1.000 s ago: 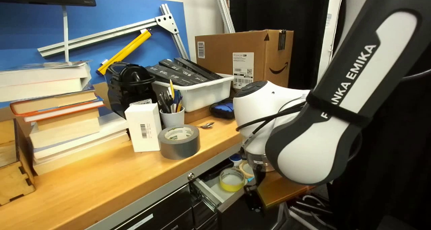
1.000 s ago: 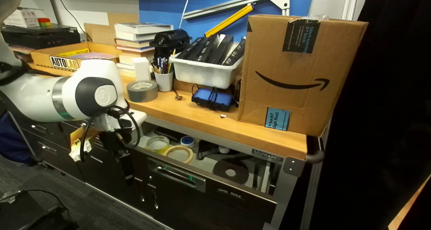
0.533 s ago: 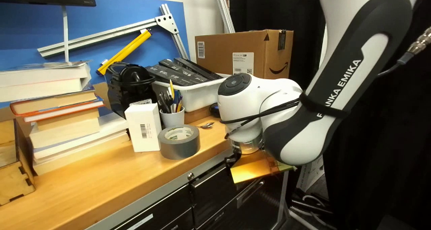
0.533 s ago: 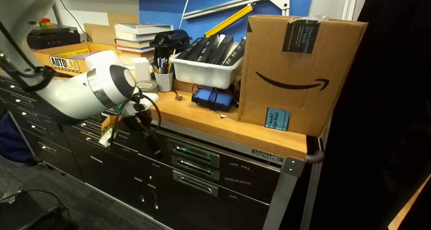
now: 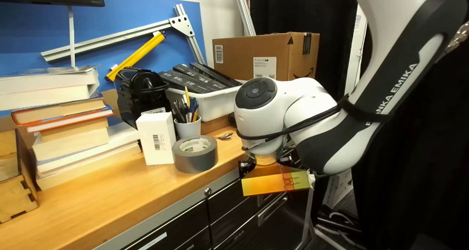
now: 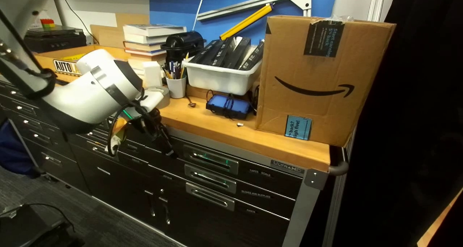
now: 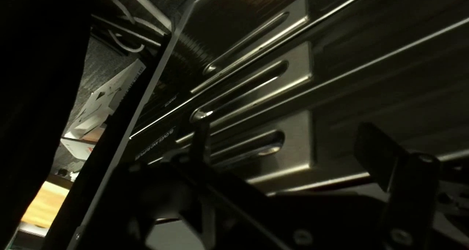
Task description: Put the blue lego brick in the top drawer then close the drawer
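Observation:
The top drawer of the dark cabinet is pushed in, its front about level with the drawers below. Its metal handle faces out. In the wrist view the top drawer is the lowest of the visible fronts. My gripper is open and empty, its two black fingers wide apart before that front. In an exterior view my gripper hangs just beside the handle; I cannot tell whether it touches. The blue lego brick does not show; the drawer's inside is hidden.
A blue case with black cords, a grey tape roll and a white bin are on the wooden tabletop. A large cardboard box stands at its end. An orange panel hangs by the wrist.
The top drawer was well open with tape rolls showing; it moved inward and its inside is now hidden. The arm moved toward the cabinet, then backed off slightly.

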`<action>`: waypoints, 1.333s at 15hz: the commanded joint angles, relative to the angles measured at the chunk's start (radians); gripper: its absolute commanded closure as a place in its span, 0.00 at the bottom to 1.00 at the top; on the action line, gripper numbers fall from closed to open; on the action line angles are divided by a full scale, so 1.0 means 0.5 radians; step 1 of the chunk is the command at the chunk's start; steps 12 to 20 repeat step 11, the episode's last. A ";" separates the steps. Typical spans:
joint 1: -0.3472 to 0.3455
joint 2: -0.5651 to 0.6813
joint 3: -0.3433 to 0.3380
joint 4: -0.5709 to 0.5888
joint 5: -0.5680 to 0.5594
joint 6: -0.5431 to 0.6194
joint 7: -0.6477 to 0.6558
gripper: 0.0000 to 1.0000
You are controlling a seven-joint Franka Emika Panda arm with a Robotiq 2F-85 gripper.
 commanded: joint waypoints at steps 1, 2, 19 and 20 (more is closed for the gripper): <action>-0.134 -0.434 0.059 -0.277 0.444 0.244 -0.464 0.00; -0.143 -0.441 0.052 -0.347 0.574 0.387 -0.607 0.00; 0.377 -0.490 -0.358 -0.533 1.632 0.648 -1.396 0.00; 0.377 -0.490 -0.358 -0.533 1.632 0.648 -1.396 0.00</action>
